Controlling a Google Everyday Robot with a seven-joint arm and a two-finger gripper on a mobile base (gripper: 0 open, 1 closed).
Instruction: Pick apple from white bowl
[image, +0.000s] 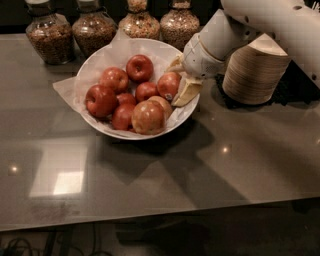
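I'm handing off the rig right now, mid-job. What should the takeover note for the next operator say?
Gripper: low at the right edge of the white bowl, right beside the apple; grasp not confirmable.
Apple: in the bowl, right side, among the other apples; not lifted.
Done: approach to the apple.
Left: secure the grasp, lift it clear of the bowl, and mind the stack of paper bowls to the right.

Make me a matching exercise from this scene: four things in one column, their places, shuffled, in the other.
1. gripper
2. red-orange apple
3. stack of tan paper bowls
4. glass jars

A. along the table's back edge
B. in the white bowl, right side, among other apples
C. at the white bowl's right rim
D. right of the white bowl

Pairs: 1-C, 2-B, 3-D, 4-A
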